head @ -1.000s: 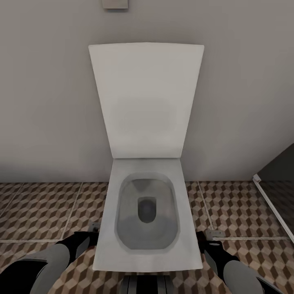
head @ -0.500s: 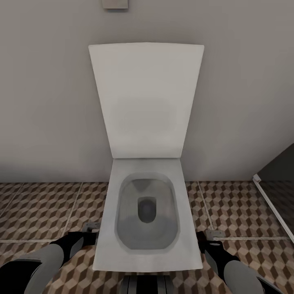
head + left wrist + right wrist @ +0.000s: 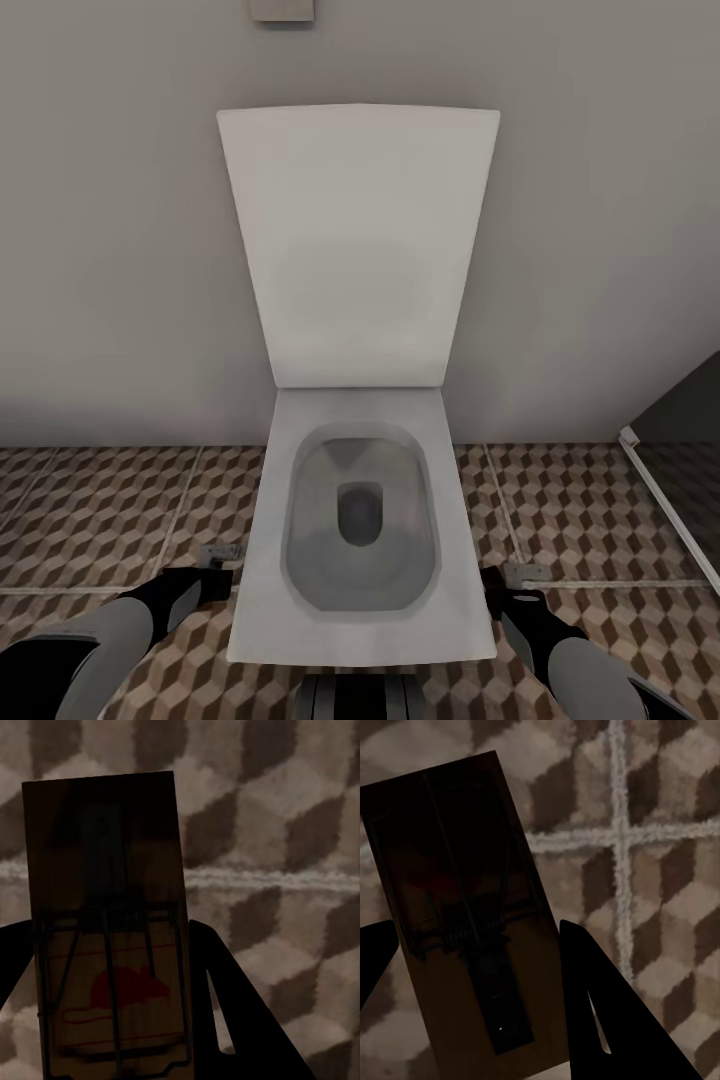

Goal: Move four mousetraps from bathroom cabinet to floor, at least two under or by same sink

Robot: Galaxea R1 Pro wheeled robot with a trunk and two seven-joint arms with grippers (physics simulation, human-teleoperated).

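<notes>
White porcelain takes up the middle of the head view: a square toilet (image 3: pixel 360 530) with its lid up against a grey wall (image 3: pixel 110 250). Around it lies the bathroom floor (image 3: pixel 110 520), cube-patterned tile with pale grout. At the right edge is a dark panel (image 3: pixel 690 400) with a white rail at its foot.

Both arms hang low, one on each side of the bowl. The left gripper (image 3: pixel 210 570) and right gripper (image 3: pixel 500 590) point down at the tiles.

Each wrist view shows a trap between dark fingers, over the floor. The left trap (image 3: pixel 109 930) shows a red mouse print and wire frame; the left fingers (image 3: pixel 225 997) flank its edges and seem to pinch it. The right trap (image 3: pixel 465 915) is dim, with its spring bar across the board, and the right fingers (image 3: pixel 592 997) likewise appear closed on it.

So two traps look to be out of the cabinet but not yet set down. This is the toilet, not the sink, so the robot probably has to move before releasing them.
</notes>
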